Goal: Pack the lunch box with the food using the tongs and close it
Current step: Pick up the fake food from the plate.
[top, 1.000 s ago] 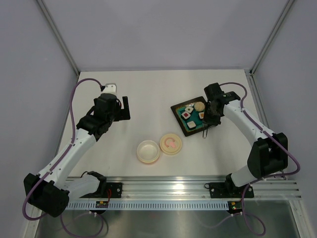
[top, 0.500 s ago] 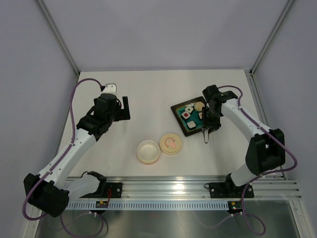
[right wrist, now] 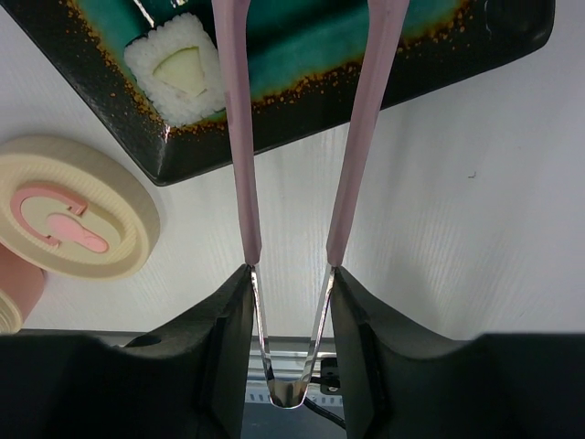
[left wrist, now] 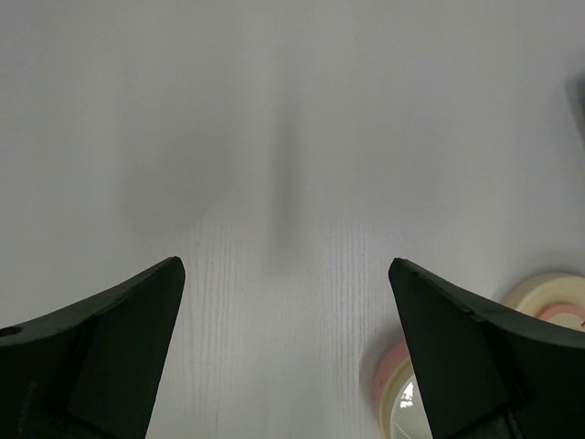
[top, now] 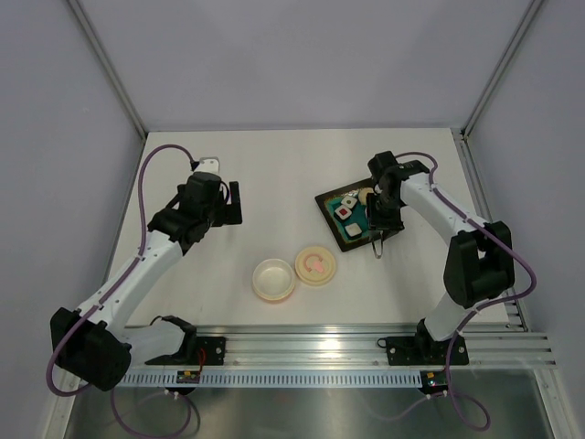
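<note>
Your right gripper (right wrist: 291, 276) clamps tongs (right wrist: 239, 137) near joint; tong arms reach ahead across tray (right wrist: 292, 105) edge. Your left gripper (left wrist: 286, 274) gapes wide, table (left wrist: 283, 137) showing between jaws, lunch box (left wrist: 393, 393) beside right jaw.

The top camera looks down from behind the arms (top: 137, 265) over the whole table (top: 274, 165). Each wrist camera looks closely past its fingers (left wrist: 101, 366): left at bare table, right along the tongs (right wrist: 239, 137) to the tray (right wrist: 457, 57). All share the lid (top: 315, 263).
</note>
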Robot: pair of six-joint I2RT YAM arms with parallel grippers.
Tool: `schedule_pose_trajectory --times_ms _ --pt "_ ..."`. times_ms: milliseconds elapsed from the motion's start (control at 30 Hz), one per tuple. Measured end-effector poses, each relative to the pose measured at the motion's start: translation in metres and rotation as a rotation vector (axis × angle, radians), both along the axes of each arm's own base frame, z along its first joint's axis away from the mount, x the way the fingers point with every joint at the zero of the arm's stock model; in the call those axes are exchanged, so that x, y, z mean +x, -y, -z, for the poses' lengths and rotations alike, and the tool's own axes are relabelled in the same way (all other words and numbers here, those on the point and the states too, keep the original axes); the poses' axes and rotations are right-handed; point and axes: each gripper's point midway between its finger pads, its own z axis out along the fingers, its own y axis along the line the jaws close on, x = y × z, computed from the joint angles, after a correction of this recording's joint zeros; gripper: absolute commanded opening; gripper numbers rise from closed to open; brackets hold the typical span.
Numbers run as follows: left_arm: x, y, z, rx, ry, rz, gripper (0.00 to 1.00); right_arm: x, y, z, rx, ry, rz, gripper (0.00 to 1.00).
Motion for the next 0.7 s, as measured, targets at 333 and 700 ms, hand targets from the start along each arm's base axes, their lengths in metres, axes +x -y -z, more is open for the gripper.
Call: schedule_pose_trajectory --times_ms 333,700 --pt "-0.002 0.0 0.003 0.001 -0.017 -0.003 0.99 0.005 -0.001 0.012 -0.017 -0.034 -0.011 0.46" --pt "-0.002 0.0 0.003 0.001 -0.017 -0.003 0.99 0.013 0.005 0.019 -0.058 -0.037 -0.01 0.47"
